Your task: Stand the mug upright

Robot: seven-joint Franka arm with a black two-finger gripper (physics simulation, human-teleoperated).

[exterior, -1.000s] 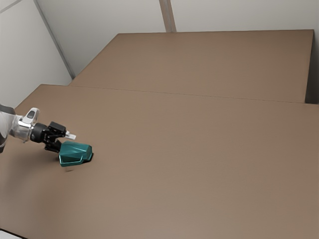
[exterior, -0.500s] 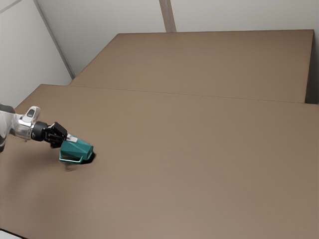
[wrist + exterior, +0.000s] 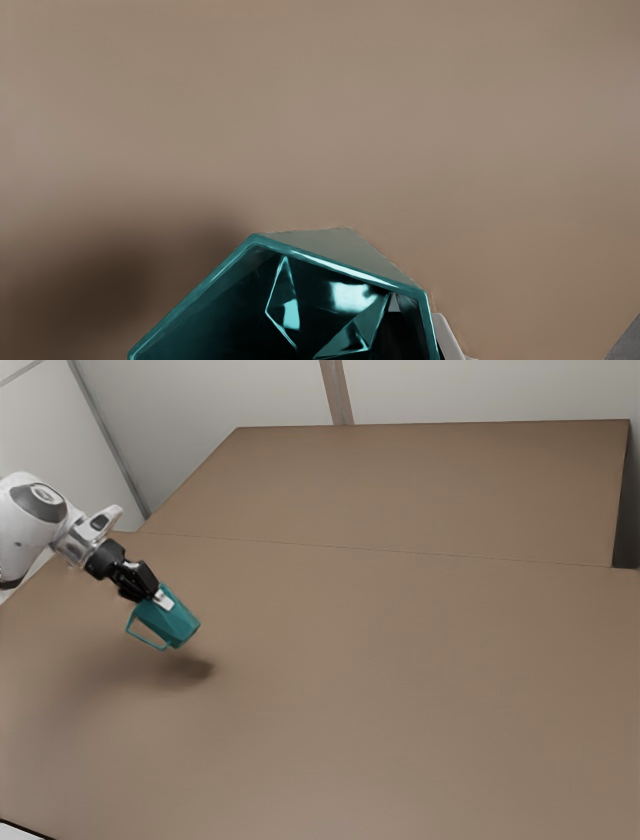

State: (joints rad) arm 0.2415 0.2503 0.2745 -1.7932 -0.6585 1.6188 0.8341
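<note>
Mug in the air, tilted, not yet upright on bench

From the exterior view's left comes the arm [image 3: 50, 530], approx. at a slant downward, and at its end are the jaws. They pinch the mug wall near the rim [image 3: 340, 265]: one jaw is inside, the other outside, as the wrist view lets me understand.

Next to the right is the teal mug [image 3: 170, 620], held above the bench [image 3: 400, 690], w/ its handle [image 3: 146, 642] toward the exterior view's left and below. The mouth is toward the jaws, the base looks down and to the exterior view's right. The shadow [image 3: 190, 669] lies apart from it, so the mug is clearly off the surface.

Progress, IMO: grasp and lift are in order, the turning is partly OK. What is left: straighten the rest, lower, put base flat, release.

As for containers, the mug is the only one I notice. In it are shiny facets and, prob., the tip of the inner jaw. Its bottom I can't see fully, so re: other contents I cannot tell.
</note>
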